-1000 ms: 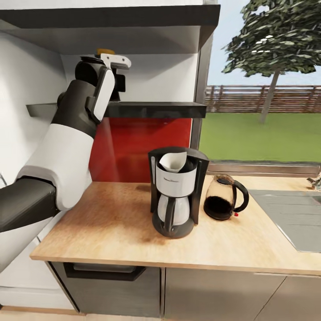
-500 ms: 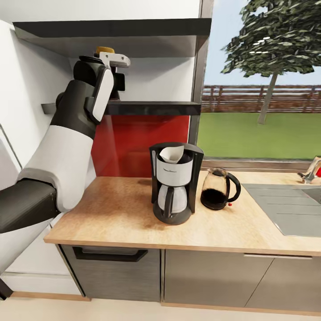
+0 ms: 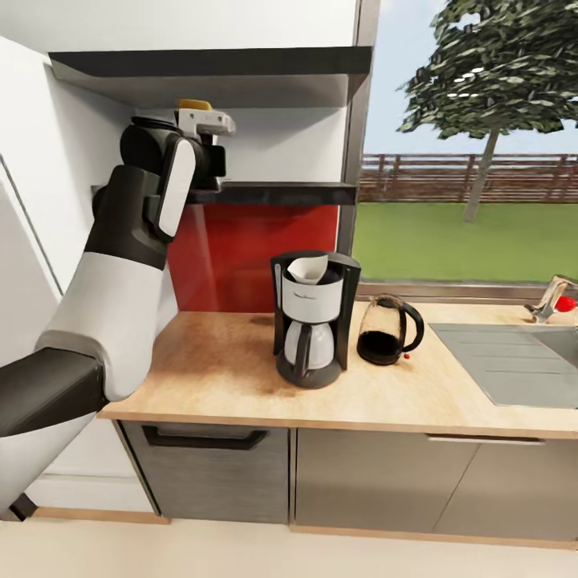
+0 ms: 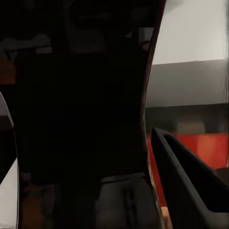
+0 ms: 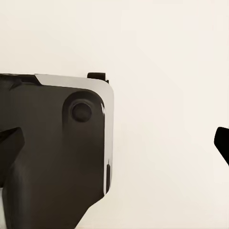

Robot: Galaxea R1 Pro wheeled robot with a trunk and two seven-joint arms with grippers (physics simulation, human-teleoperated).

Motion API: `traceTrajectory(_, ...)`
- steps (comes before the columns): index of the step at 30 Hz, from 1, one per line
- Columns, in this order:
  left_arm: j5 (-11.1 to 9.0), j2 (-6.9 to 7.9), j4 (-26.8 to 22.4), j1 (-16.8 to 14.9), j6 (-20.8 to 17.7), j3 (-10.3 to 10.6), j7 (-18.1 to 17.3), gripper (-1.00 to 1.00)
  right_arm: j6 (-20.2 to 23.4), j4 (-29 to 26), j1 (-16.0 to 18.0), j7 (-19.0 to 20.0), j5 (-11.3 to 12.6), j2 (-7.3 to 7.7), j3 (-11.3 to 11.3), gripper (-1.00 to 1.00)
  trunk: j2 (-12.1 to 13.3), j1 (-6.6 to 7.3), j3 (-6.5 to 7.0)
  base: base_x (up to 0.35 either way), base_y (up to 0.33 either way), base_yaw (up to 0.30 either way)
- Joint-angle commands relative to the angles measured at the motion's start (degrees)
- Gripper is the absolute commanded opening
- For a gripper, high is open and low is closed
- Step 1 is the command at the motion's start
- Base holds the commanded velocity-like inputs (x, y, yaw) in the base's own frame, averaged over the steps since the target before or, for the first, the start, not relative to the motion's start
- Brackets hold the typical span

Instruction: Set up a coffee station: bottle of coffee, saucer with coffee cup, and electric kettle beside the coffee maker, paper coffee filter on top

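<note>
Kitchen shelf [image 3: 273, 193]: left claw [image 3: 210, 152] clamped around bottle of coffee [image 3: 195, 105].

— What do we have behind the left gripper [image 3: 211, 152]?
— A white wall [image 3: 281, 144], with a dark overhang [image 3: 209, 68] just above it and a red backsplash [image 3: 257, 249] below.
— And to its right?
— We see a tall window [image 3: 466, 201]: bright daylight, a tree [image 3: 490, 72], a wooden fence [image 3: 449, 178], a lawn [image 3: 457, 241]. Far below it, grey cabinet fronts [image 3: 361, 474] and a pale floor [image 3: 241, 554].
</note>
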State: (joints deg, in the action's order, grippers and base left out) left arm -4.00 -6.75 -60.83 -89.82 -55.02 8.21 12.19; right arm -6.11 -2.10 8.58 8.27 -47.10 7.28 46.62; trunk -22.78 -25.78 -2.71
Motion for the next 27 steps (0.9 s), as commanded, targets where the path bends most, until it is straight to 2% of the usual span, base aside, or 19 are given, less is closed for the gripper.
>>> traceTrajectory(1, -0.31, 0.04, -0.05, 0.1, -0.19, 0.06, 0.39, -1.0, -0.13, -0.01, 0.03, 0.25, -0.37, 0.01, 0.49, 1.0, -0.14, 0.0, -0.14, -0.334, 0.0, 0.0)
traceTrajectory(7, -0.31, 0.19, -0.64, 1.77, -0.18, 0.0, 0.38, -1.0, -0.13, -0.01, 0.03, 0.25, -0.37, 0.01, 0.49, 1.0, -0.14, 0.0, -0.14, -0.254, 0.0, 0.0)
traceTrajectory(12, -0.48, 2.47, -2.67, 5.35, -0.18, -0.04, 0.27, -1.0, -0.13, -0.01, 0.03, 0.25, -0.37, 0.01, 0.48, 1.0, -0.14, 0.0, -0.14, -0.028, 0.0, 0.0)
traceTrajectory(16, -0.51, 3.19, -5.14, 8.23, -0.21, -0.04, 0.22, -1.0, -0.13, -0.01, 0.03, 0.25, -0.37, 0.01, 0.45, 1.0, -0.14, 0.0, -0.14, -0.003, 0.0, 0.0)
traceTrajectory(19, -0.55, 3.66, -8.61, 13.16, -0.18, -0.19, 0.2, -1.0, -0.13, -0.01, 0.03, 0.26, -0.38, 0.01, 0.41, 1.0, -0.14, 0.0, -0.14, 0.0, 0.0, 0.0)
traceTrajectory(20, -0.54, 3.72, -10.94, 16.32, -0.15, -0.31, 0.19, -1.0, -0.13, -0.01, 0.03, 0.31, -0.39, 0.01, 0.4, 1.0, -0.14, 0.0, -0.14, 0.0, 0.0, 0.0)
traceTrajectory(21, -0.55, 3.73, -11.87, 17.99, -0.03, -0.32, 0.18, -1.0, -0.13, -0.01, 0.03, 0.32, -0.4, 0.01, 0.4, 1.0, -0.14, 0.0, -0.14, 0.0, 0.0, 0.0)
traceTrajectory(27, -0.57, 3.67, -14.42, 27.83, 0.68, -0.1, 0.26, -1.0, -0.21, 0.05, 0.03, 0.34, -0.37, -0.02, 0.4, 1.0, -0.14, 0.0, -0.14, 0.0, 0.0, 0.0)
